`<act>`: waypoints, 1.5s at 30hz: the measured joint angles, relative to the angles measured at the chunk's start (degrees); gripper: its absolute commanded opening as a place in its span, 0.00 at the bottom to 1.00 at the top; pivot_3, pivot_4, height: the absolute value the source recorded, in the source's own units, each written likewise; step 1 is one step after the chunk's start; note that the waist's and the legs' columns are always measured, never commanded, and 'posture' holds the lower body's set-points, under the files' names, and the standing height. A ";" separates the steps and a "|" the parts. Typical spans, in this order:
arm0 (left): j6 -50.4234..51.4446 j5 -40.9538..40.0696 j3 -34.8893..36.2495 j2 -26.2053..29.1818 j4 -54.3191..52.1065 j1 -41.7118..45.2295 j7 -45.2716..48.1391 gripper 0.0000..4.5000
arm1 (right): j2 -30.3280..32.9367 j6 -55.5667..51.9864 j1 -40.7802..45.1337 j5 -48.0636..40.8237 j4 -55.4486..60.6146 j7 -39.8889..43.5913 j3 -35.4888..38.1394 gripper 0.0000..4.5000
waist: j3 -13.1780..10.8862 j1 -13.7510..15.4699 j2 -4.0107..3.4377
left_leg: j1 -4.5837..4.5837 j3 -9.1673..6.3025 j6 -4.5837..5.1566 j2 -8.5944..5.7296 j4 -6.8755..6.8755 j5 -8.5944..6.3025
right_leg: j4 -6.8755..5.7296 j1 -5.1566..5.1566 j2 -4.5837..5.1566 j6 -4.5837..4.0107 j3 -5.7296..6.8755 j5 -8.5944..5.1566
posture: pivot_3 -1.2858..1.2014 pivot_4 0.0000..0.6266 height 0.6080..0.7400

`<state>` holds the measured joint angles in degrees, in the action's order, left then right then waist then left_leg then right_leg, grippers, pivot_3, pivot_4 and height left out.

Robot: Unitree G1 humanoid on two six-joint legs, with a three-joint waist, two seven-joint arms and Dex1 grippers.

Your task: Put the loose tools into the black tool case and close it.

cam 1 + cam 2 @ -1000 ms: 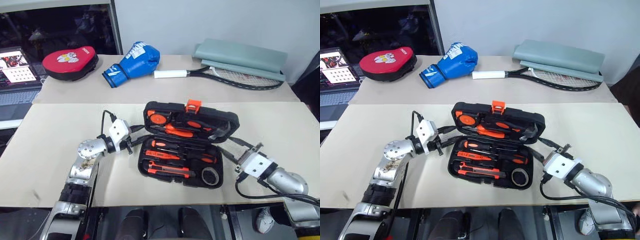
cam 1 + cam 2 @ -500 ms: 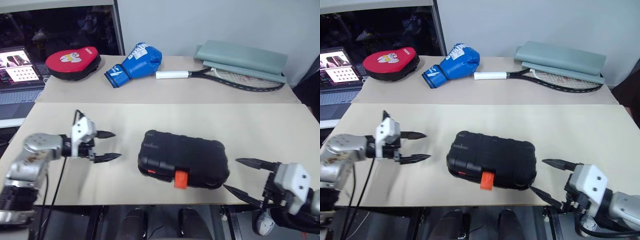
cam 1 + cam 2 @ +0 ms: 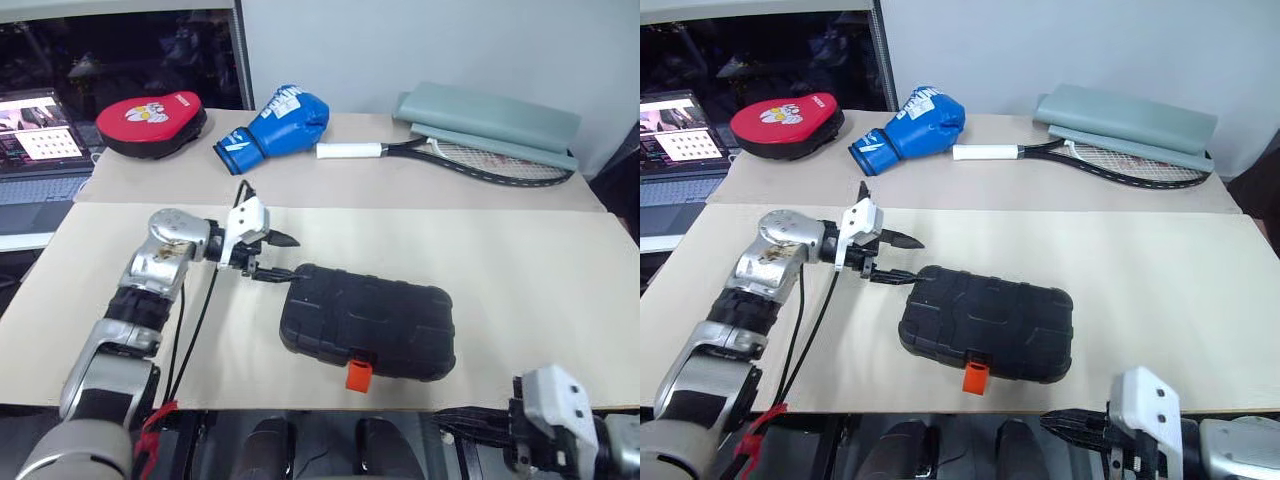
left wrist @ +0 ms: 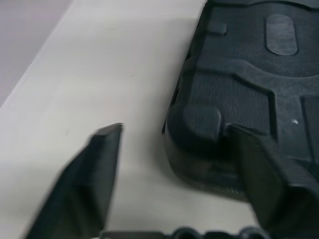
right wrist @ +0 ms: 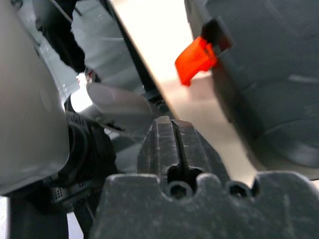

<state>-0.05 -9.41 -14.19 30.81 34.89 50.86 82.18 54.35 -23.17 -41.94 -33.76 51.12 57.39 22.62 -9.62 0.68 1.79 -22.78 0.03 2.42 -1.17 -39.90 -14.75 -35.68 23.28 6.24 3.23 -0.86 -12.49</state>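
**Case Lid Closed; Latch Not Yet Confirmed**

The hinged black moulded-plastic tool case [image 3: 367, 322] lay shut on the near beige table [image 3: 540, 270], ribbed lid uppermost, with its small orange latch [image 3: 358, 376] projecting over the near edge. One second earlier the case stood open with the tools seated in their slots; half a second earlier the lid was already down. No loose tools remained on the table.

The left gripper [image 3: 280, 256] had moved in from the left and sat at the case's far-left corner, jaws apart and gripping nothing; in the left wrist view one finger [image 4: 264, 174] stood against that corner. The right gripper [image 3: 1080, 428] had withdrawn below the near table edge, jaws closed on nothing.

Assessment: stowing appeared complete. The latch appeared to hang free, so fastening it probably remained.
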 measured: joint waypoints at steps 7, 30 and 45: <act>-14.24 8.18 -3.66 -5.79 17.00 8.18 0.25 0.00 | -0.03 0.65 7.84 9.81 -4.21 -1.93 -9.95 0.00 | -0.01 -0.04 0.02 | -0.06 0.00 0.06 -0.03 -0.06 -0.04 | 0.03 -0.01 0.02 0.06 -0.01 -0.01 | 0.52 0.24 0.97; -16.25 10.28 -1.68 -3.55 13.87 3.96 8.24 0.00 | -2.27 -0.82 27.01 17.41 -16.17 -6.16 -15.90 0.00 | -0.08 -0.94 0.14 | -0.08 -0.04 0.09 -0.05 -0.14 -0.09 | -0.10 0.06 0.08 0.09 0.01 0.00 | 0.52 0.24 0.97; -1.44 8.96 0.66 -1.52 10.37 5.35 6.34 0.00 | -1.53 -1.90 32.69 15.42 -19.85 -3.37 -14.06 0.00 | -0.08 -0.10 0.13 | -0.29 -0.13 0.09 -0.10 -0.25 -0.08 | -0.21 0.25 0.03 0.07 0.09 -0.01 | 0.52 0.24 0.97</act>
<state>-1.48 -0.44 -13.53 29.29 45.26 56.21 88.52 52.82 -25.07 -9.25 -18.33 31.27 54.02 8.56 -9.70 0.58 1.92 -23.07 -0.11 2.51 -1.27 -40.15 -14.83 -35.89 23.53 6.27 3.30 -0.77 -12.50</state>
